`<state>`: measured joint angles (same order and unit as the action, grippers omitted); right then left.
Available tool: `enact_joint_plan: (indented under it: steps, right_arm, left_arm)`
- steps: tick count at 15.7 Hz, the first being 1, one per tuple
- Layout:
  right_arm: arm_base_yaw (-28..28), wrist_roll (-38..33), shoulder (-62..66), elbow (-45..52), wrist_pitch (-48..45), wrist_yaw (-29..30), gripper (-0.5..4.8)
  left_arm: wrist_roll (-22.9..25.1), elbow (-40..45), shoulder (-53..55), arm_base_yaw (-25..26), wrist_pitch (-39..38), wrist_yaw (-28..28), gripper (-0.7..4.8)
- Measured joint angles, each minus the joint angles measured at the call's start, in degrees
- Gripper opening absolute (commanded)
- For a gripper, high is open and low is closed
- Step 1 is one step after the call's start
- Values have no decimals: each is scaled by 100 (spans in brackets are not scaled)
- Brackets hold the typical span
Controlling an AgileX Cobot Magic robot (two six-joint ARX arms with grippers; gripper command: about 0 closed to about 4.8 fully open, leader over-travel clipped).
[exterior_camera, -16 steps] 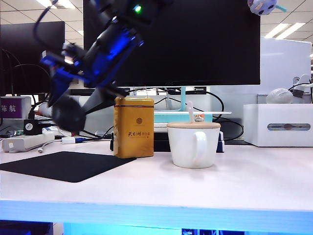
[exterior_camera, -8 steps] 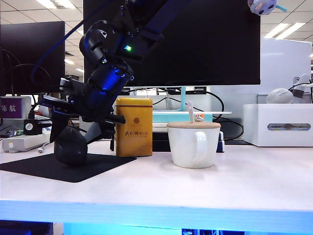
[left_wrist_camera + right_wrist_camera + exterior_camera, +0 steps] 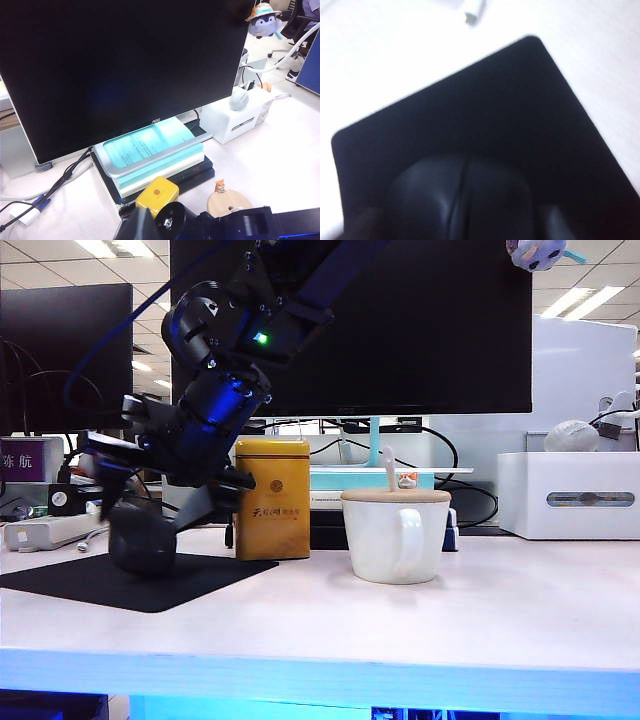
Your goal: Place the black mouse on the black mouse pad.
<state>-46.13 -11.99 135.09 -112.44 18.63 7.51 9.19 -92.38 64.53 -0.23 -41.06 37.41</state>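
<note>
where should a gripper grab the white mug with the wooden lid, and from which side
Grip the handle of the white mug, coming from the near side of the table: the handle faces the exterior camera. The wooden lid and the spoon standing through it block a rim pinch. The right gripper is across the table, over the black mouse.

One mouse (image 3: 142, 537) sat on one mouse pad (image 3: 215, 576). Beside the pad stood one yellow tin (image 3: 273, 498) and one white mug (image 3: 396, 534). Behind the tin were two monitors (image 3: 420, 320) and one white box (image 3: 568, 495).
</note>
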Motion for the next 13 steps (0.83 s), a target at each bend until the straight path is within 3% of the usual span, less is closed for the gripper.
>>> enact_joint_plan:
  steps: [6,7,8,9,10,13]
  right_arm:
    - [-79,66,-111,-4,35,0,459]
    - [-105,133,-291,-4,46,-4,390]
    - [-114,157,-522,-7,33,-2,257]
    - [-114,160,-743,-11,7,-39,82]
    - [-114,162,-979,-11,9,-190,-2]
    - [-96,409,-1805,-7,35,-844,-1]
  left_arm:
    - [0,0,0,0,-2,0,-5]
    - [0,0,0,0,-2,0,-5]
    - [0,0,0,0,-2,0,-5]
    - [0,0,-2,0,-2,0,-5]
    - [0,0,-4,0,-2,0,-5]
    - [0,-33,-63,0,2,0,-5]
